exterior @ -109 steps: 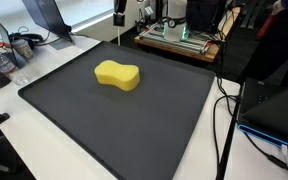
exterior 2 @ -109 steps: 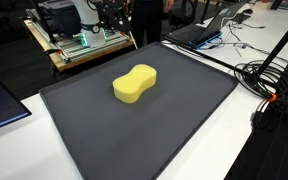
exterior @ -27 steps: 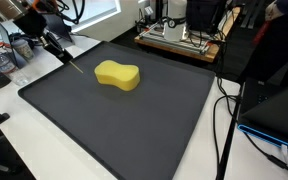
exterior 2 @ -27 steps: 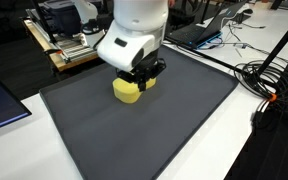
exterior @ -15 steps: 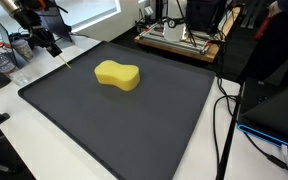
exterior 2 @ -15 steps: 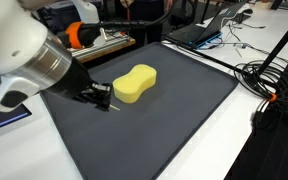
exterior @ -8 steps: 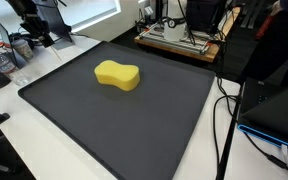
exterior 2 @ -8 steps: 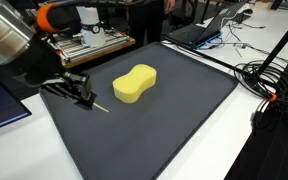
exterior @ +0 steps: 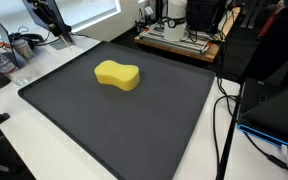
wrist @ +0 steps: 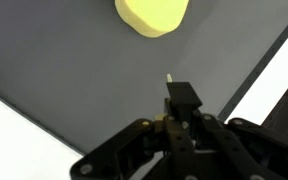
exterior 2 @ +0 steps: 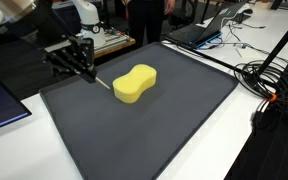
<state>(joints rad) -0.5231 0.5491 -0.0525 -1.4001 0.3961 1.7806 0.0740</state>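
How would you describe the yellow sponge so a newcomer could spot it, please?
A dark mat sits on a white table. Near the mat's middle lies the sponge, close to the gripper with its thin stick. It alone is yellow, with a pinched, peanut-like waist.

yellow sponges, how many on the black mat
1. The yellow sponge lies on the black mat, apart from the pincer, which holds a thin stick. Nothing seems hidden.
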